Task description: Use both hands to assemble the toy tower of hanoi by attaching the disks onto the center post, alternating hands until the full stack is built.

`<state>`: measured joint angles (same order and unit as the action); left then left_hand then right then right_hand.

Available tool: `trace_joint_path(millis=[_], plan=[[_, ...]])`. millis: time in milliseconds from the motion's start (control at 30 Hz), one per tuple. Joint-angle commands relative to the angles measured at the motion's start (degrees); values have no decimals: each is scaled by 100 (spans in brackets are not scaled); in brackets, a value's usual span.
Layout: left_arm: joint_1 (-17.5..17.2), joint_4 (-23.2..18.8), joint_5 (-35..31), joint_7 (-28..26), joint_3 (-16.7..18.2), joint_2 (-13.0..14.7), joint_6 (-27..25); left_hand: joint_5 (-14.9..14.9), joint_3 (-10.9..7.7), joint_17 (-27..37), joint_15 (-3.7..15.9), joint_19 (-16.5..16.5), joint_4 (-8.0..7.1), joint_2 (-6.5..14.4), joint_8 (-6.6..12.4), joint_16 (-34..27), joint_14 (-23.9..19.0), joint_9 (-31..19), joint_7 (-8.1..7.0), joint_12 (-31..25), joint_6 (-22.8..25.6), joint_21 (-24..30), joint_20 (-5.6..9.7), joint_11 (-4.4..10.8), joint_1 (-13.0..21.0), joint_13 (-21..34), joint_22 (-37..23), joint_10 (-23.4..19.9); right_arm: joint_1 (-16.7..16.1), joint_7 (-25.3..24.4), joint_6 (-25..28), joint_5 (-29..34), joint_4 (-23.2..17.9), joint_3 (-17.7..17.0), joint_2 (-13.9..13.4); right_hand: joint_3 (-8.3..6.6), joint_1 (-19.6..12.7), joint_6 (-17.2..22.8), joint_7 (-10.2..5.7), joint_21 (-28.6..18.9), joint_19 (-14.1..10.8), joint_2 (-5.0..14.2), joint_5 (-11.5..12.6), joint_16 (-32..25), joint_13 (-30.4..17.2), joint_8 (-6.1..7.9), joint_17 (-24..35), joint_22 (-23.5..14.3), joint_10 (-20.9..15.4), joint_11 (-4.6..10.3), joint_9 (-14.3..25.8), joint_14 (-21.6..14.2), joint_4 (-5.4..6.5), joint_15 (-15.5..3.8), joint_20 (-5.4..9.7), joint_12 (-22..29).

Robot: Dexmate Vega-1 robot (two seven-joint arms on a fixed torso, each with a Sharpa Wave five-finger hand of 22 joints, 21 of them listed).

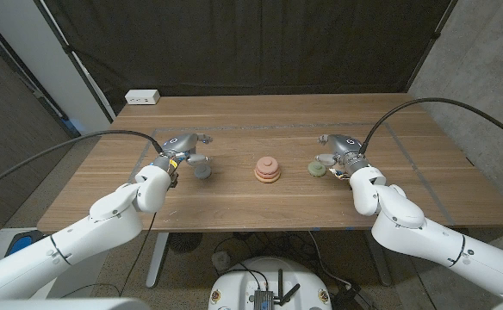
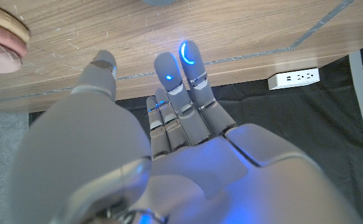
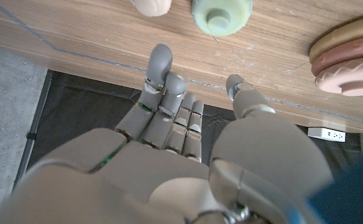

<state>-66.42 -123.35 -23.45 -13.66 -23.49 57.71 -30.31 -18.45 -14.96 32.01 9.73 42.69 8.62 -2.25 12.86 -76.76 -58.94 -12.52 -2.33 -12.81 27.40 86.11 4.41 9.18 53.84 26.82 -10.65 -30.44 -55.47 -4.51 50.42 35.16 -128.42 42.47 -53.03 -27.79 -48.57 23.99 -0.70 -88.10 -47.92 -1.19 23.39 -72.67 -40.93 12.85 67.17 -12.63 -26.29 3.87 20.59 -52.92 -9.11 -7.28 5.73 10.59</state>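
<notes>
Partly built stack (image 1: 267, 170) at table (image 1: 234, 202) centre. Left hand (image 1: 183, 147) and right hand (image 1: 341, 148) both released; green disk (image 1: 316, 169) sits near the right hand.

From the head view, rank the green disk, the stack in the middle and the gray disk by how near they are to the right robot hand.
1. Green disk, right beside the right robot hand.
2. Stack, table centre.
3. Gray disk, far side, by the left robot hand.
</notes>
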Motion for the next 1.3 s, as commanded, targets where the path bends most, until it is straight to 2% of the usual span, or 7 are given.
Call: trace_joint_path(millis=[33,200,333,833,1300], plan=[[-74,-73,130,-146,83,68,-131,-30,-67,12,288,-11,-4,68,-17,-36,17,-14,7,8,77,-31,722,8,-7,4,-5,-62,182,594,266,387,-131,273,-74,51,47,-121,38,41,71,-25,-26,54,6,-46,-40,1,138,-37,4,69,-2,-518,640,-30],[-88,-78,185,-197,95,73,-127,-34,-79,20,288,-13,-3,86,-15,-42,14,-14,4,3,102,-37,724,7,-8,6,-4,-81,276,831,393,590,-135,397,-36,113,56,-338,54,48,122,-62,-63,111,30,-115,-123,16,242,-57,-3,135,-10,-517,642,-9],[-97,-84,228,-217,108,94,-114,-38,-89,22,288,-10,-6,103,-18,-43,17,-14,-3,4,108,-43,722,-2,-13,5,-2,-86,383,1067,475,748,-109,507,0,182,65,-416,90,63,175,-89,-105,134,59,-111,-186,41,288,-79,-13,169,-9,-516,642,20],[-65,-32,351,-256,78,106,-24,-48,-109,39,288,2,-11,131,-22,-53,19,-16,14,-12,154,-64,715,-11,-48,9,4,-143,637,1656,661,1095,107,742,216,307,81,-435,109,63,216,-113,-185,168,122,-65,-280,66,403,-109,-37,249,2,-514,640,32],[-28,9,400,-272,32,105,6,-64,-144,37,288,13,8,151,-37,-45,36,-19,12,-14,192,-84,720,1,-63,12,5,-185,872,2216,850,1319,242,935,294,413,115,-464,122,68,239,-120,-242,182,182,-57,-370,79,475,-147,-65,292,24,-511,632,36]])
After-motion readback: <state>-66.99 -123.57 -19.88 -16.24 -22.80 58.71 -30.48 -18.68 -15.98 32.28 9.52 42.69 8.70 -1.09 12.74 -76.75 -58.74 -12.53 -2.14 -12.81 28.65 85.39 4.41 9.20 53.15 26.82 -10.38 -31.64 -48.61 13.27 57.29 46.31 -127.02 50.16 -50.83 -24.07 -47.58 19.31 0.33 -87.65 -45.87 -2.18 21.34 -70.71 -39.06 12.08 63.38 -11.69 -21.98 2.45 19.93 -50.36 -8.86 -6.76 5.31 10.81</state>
